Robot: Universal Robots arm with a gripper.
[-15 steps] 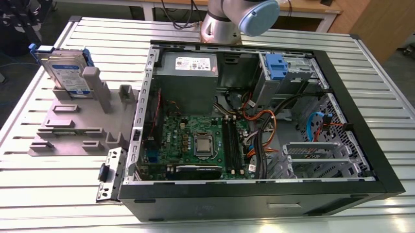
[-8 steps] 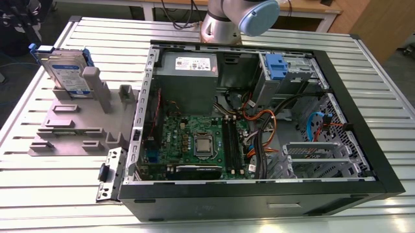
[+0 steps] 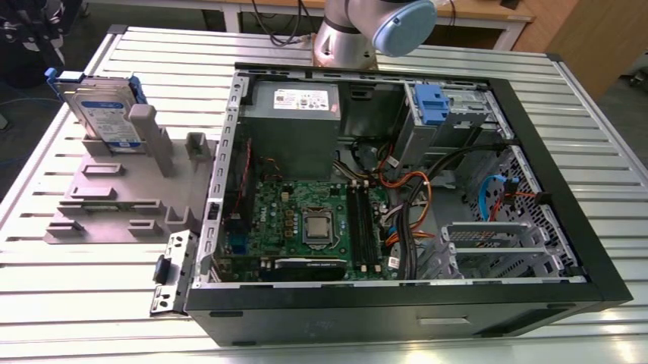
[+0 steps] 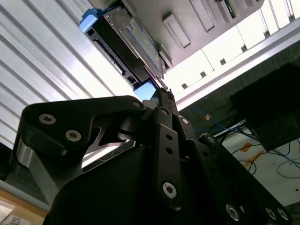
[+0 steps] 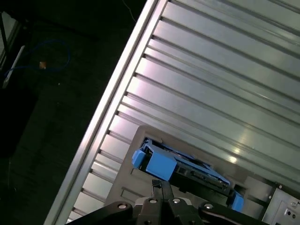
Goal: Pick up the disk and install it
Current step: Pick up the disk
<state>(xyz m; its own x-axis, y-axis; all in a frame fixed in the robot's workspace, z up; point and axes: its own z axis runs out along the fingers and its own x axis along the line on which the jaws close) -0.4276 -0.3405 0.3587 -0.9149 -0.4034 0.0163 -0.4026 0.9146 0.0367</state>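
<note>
Slats of ribbed metal make up the surface (image 3: 81, 303). At the exterior view's left, the disk (image 3: 102, 114) stands on edge in a slot at the far end of a grey fixture (image 3: 102, 201), label side showing, blue-framed at its top corners. Just beside the fixture, toward the exterior view's right, an open computer case (image 3: 405, 307) lies on its side. Inside it, a power supply (image 3: 294, 102) sits at the far wall with the motherboard (image 3: 303, 220) nearer the camera. A blue carrier (image 3: 430, 102) sits in the drive bay further right, and orange and black cables run below that bay. The arm (image 3: 369, 30) rises from behind the case.

In the second wrist view, the tool (image 4: 162, 92) has its two thin fingers pressed together with nothing between them. Its tips point toward the blue end of the disk (image 4: 136, 42) and look close to it, though contact cannot be told. In the first wrist view, the tool (image 5: 158, 183) points at the blue frame of the disk (image 5: 187, 168), which sits in the fixture.
</note>
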